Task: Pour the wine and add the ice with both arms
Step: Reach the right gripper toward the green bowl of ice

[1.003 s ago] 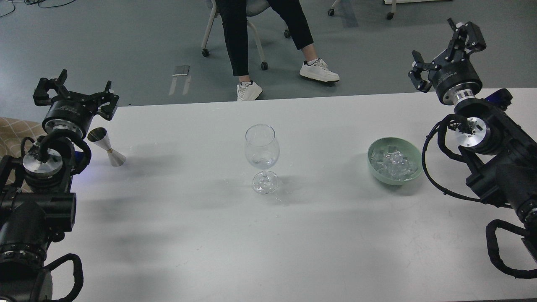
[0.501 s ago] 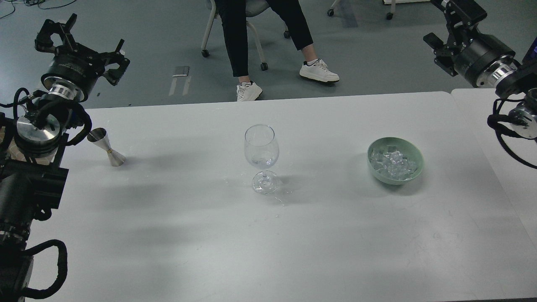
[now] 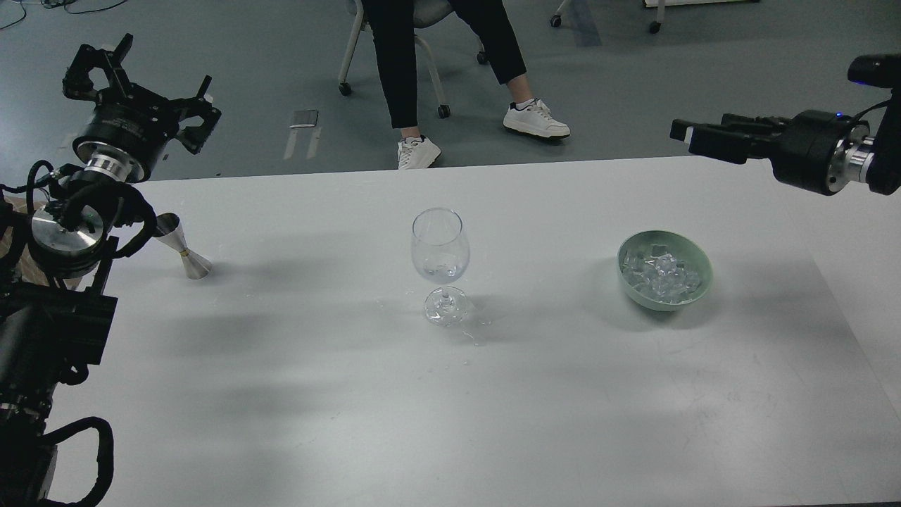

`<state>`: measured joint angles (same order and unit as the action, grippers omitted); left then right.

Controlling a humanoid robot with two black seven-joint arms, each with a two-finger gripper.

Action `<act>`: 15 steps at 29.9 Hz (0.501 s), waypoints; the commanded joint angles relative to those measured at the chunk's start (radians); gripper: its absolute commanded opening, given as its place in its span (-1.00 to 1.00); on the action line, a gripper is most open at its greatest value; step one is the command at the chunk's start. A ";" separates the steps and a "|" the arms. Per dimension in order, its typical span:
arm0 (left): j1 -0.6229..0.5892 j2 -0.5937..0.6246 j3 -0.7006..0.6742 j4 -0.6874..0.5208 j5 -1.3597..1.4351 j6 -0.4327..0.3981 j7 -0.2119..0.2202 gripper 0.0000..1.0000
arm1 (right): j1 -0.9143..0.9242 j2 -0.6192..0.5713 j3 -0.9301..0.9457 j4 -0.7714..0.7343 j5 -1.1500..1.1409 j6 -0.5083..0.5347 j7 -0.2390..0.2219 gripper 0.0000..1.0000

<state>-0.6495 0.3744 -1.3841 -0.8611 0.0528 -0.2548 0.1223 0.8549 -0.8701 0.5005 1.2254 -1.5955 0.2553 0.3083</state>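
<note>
A clear wine glass [image 3: 440, 246] stands upright at the table's middle, with no wine to be seen in its bowl. The ice [image 3: 660, 273] lies piled in a pale green bowl [image 3: 697, 292] to the right. A silver jigger [image 3: 184, 251] stands at the left, partly hidden by my left arm. My left gripper [image 3: 141, 88] is open and empty, raised beyond the table's far left corner. My right gripper [image 3: 693, 137] points left above the far right edge, behind the bowl. It is seen side-on, so its fingers overlap.
The white table [image 3: 352, 394] has a few drops around the glass's foot. A seated person's legs [image 3: 415, 77] and a wheeled chair are on the floor beyond the far edge. A second table surface adjoins at the right [image 3: 873, 267].
My right arm has swung round and down, so its gripper now points left over the far right edge. My left gripper rose beyond the far corner, then dipped slightly. Glass, bowl and jigger are unmoved.
</note>
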 commanded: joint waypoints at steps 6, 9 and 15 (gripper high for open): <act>0.010 -0.017 0.004 -0.006 -0.002 -0.003 -0.003 0.95 | -0.046 -0.007 -0.175 0.016 -0.222 -0.019 -0.006 0.93; 0.011 -0.034 0.016 -0.003 -0.001 -0.007 -0.003 0.95 | -0.074 -0.001 -0.177 0.003 -0.248 -0.060 -0.014 0.91; 0.019 -0.038 0.016 0.002 -0.002 -0.020 -0.004 0.95 | -0.083 0.039 -0.177 -0.038 -0.251 -0.074 -0.021 0.52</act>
<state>-0.6335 0.3380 -1.3687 -0.8608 0.0512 -0.2698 0.1184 0.7754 -0.8608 0.3241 1.2084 -1.8429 0.1862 0.2888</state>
